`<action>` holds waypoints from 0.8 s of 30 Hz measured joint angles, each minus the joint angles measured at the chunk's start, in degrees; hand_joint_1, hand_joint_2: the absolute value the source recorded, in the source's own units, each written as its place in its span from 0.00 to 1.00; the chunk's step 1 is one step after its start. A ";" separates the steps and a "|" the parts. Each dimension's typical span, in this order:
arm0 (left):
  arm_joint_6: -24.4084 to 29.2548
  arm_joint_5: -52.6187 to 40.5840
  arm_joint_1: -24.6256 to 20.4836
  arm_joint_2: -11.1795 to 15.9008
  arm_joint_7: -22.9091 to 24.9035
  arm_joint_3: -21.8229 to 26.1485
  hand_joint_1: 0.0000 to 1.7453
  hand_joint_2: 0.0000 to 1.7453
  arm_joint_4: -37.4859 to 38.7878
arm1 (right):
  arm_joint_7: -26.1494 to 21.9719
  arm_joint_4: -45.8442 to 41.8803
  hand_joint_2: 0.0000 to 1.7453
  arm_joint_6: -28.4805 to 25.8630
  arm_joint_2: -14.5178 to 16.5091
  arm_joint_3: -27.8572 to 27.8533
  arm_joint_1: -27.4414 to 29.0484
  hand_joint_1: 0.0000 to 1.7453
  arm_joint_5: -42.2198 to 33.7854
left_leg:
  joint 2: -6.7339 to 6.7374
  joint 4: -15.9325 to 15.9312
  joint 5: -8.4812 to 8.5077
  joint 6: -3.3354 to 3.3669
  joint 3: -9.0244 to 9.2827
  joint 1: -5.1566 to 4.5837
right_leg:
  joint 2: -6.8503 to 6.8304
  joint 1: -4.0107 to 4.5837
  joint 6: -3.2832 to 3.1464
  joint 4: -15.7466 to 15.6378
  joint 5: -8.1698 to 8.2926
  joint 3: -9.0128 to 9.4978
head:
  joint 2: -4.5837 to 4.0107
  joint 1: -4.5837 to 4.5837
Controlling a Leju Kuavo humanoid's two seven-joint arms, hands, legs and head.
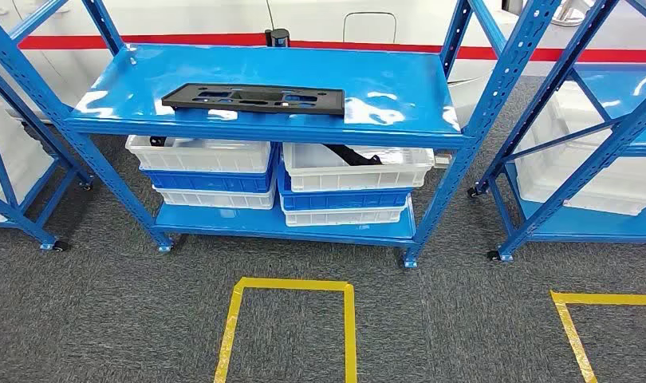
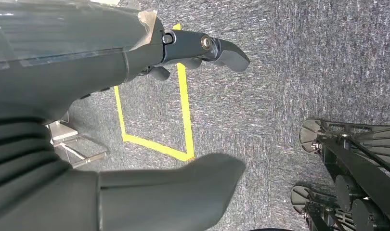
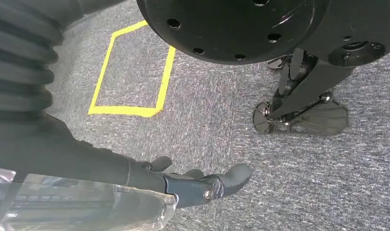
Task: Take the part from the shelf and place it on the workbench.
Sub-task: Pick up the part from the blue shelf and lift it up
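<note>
Black part lies flat on blue shelf (unlabelled side up).

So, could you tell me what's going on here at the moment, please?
Nothing is being handled yet. The robot faces the blue shelf, where the flat black part lies untouched on the top level. The left hand and right hand hang over the carpet holding nothing. Stacked bins sit on the lower level.
</note>
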 joint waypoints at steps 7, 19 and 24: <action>0.79 -0.18 -0.93 -0.34 -0.69 1.32 0.00 1.00 0.20 | 0.22 0.24 1.00 -1.17 -0.07 0.96 -0.88 0.00 -0.15 | 0.00 0.00 0.01 0.01 0.00 0.01 | 0.00 0.00 0.00 0.00 0.01 0.00 | 0.00 0.01; 9.34 -3.17 -5.28 -2.45 -7.65 13.81 0.00 1.00 3.47 | 4.06 4.33 1.00 -12.85 -0.94 12.17 -5.70 0.00 -1.43 | 0.02 0.00 0.04 0.01 0.06 0.01 | 0.01 0.00 0.00 0.01 0.03 0.05 | 0.00 0.00; 12.99 -4.55 -7.11 -3.51 -10.52 19.37 0.00 1.00 5.35 | 5.70 6.58 0.00 -17.86 -1.42 17.15 -7.79 0.00 -2.03 | 0.02 0.00 0.04 0.02 0.06 0.01 | 0.02 0.00 0.01 0.01 0.03 0.06 | 0.00 0.00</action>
